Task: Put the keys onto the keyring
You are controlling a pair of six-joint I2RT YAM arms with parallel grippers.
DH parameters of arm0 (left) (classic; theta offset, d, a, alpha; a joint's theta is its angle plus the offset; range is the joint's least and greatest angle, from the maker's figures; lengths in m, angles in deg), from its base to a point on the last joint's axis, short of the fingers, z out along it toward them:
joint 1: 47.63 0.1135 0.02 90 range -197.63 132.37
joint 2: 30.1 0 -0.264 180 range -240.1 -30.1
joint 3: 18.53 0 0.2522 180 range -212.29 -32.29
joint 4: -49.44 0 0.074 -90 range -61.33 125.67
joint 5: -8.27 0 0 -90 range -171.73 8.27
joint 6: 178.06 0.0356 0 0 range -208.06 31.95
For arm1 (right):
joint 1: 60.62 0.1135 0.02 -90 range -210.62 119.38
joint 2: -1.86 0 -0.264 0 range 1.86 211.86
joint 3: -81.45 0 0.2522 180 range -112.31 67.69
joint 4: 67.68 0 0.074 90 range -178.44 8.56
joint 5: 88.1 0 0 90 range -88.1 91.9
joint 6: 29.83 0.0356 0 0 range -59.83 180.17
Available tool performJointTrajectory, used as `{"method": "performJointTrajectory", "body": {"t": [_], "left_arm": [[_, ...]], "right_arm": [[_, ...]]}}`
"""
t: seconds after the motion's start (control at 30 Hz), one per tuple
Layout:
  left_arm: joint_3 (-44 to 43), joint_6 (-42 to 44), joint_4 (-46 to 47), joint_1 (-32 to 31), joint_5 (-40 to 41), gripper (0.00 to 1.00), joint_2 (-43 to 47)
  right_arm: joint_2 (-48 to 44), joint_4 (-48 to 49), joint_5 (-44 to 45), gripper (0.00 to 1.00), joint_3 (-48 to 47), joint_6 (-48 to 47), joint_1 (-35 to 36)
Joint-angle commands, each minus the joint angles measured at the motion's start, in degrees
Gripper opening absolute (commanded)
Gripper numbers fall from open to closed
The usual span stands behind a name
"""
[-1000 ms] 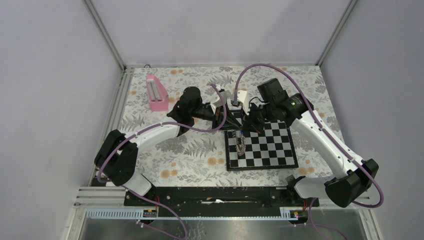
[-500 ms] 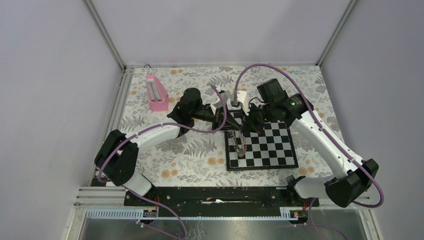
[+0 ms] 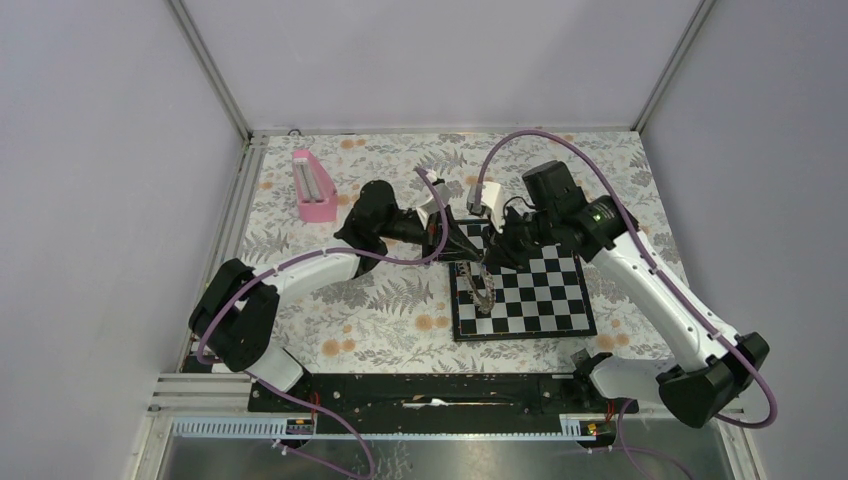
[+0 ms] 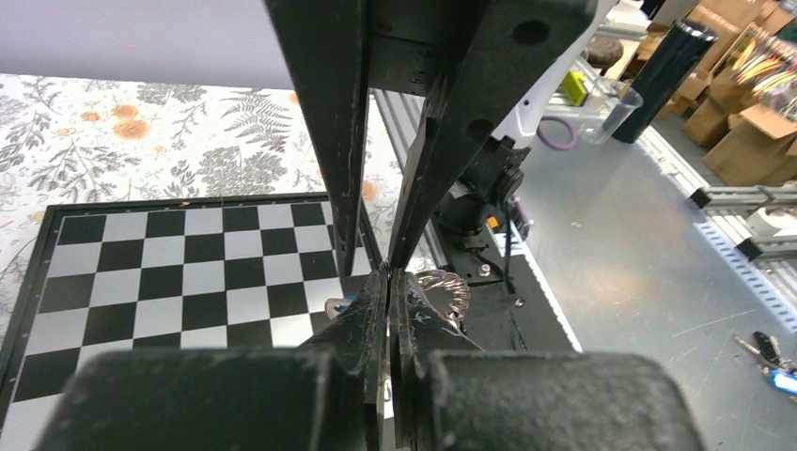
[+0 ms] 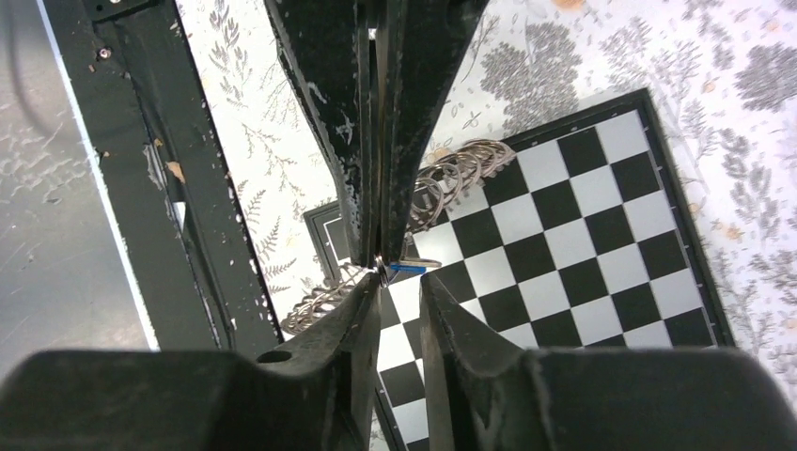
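well, nearest the arm bases a black rail (image 3: 430, 390) runs across the table edge, and beyond it lies the floral cloth (image 3: 380, 310) with the chessboard (image 3: 540, 300) on it. over the board's left side the keyring (image 3: 482, 288) stands on edge, its lower arc down near the squares and its top up where the two arms meet. the left gripper (image 4: 390, 282) reaches in from the left with its jaws pressed together on the ring's band, which the right wrist view shows coming out on either side of them. the right gripper (image 5: 402, 282) faces it tip to tip, its jaws a narrow gap apart. the key (image 5: 406, 268), blue head and short blade, sits right at the mouth of that gap, just beside the left fingertips; i cannot tell whether the right jaws pinch it or only frame it. the crossed fingers hide most of the spot where key and ring come together. farther back a small white part of the right arm sits just behind its wrist, under the loop of purple cable (image 3: 520, 135). far left, well apart from all this, sits a pink box (image 3: 314, 187); what it holds cannot be made out.
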State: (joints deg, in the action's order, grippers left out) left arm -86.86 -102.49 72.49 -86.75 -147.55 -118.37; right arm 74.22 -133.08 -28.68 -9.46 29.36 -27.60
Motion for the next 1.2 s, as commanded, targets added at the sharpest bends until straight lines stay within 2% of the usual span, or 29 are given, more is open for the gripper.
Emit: {"method": "performJointTrajectory", "body": {"t": [0.0, 0.13, 0.4, 0.6, 0.8, 1.0, 1.17], "left_arm": [[1.71, -12.28, 17.56, 0.5, -3.99, 0.0, 1.69], [3.5, -18.08, 25.29, 0.57, -4.71, 0.0, 1.83], [4.22, -24.81, 34.53, 0.7, -4.89, 0.0, 0.35], [3.41, -34.78, 46.66, 0.96, -4.78, 0.0, -3.17], [3.57, -32.54, 44.12, 1.19, -2.65, 0.0, -2.92], [3.33, -24.25, 31.38, 1.32, 1.51, 0.0, -0.16], [3.92, -26.57, 32.61, 1.32, 2.58, 0.0, 0.04]], "right_arm": [[-4.86, 5.57, 1.78, 0.29, 1.39, -0.84, 0.27], [-6.96, 6.98, 0.56, 0.31, 2.69, -1.82, 0.25], [-8.9, 5.9, -5.47, 0.34, 3.83, -5.41, 0.33], [-10.48, 7.95, -8.81, 0.34, 7.29, -5.91, 0.29], [-11.58, 8.52, -8.55, 0.34, 7.84, -5.41, 0.24], [-13.39, 8.06, -8.14, 0.35, 8.0, -5.35, -0.04], [-13.55, 9.32, -8.61, 0.4, 8.71, -4.72, -0.24]]}}
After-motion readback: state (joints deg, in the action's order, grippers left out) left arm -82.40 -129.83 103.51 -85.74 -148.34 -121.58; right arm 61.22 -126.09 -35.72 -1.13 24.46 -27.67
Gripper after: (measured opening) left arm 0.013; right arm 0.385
